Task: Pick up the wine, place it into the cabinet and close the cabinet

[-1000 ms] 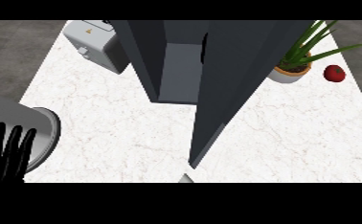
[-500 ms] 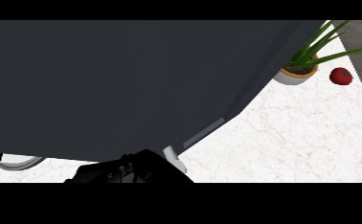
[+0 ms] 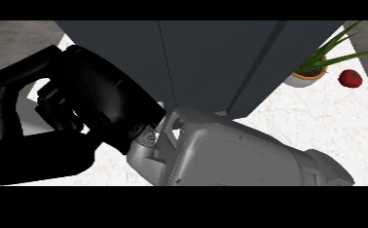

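The dark grey cabinet (image 3: 208, 61) fills the upper middle of the head view, its doors showing as flat fronts with narrow seams between them. The wine is nowhere to be seen. My right forearm (image 3: 237, 159) crosses from the lower right, and its black right hand (image 3: 93, 100) sits large at the left, close in front of the cabinet's left door, fingers bent in a relaxed curve and holding nothing. A black mass at the lower left edge (image 3: 36, 163) merges with that hand; my left hand cannot be told apart there.
A potted green plant (image 3: 310, 73) stands right of the cabinet on the white marble counter (image 3: 316, 120). A red round fruit (image 3: 350, 77) lies beside it. A pale rim (image 3: 25, 120) shows behind the hand at the left.
The cabinet door, edge-on and open a second ago, swung across the view and now lies flat with the front. My right arm came up from below and now fills the lower right.
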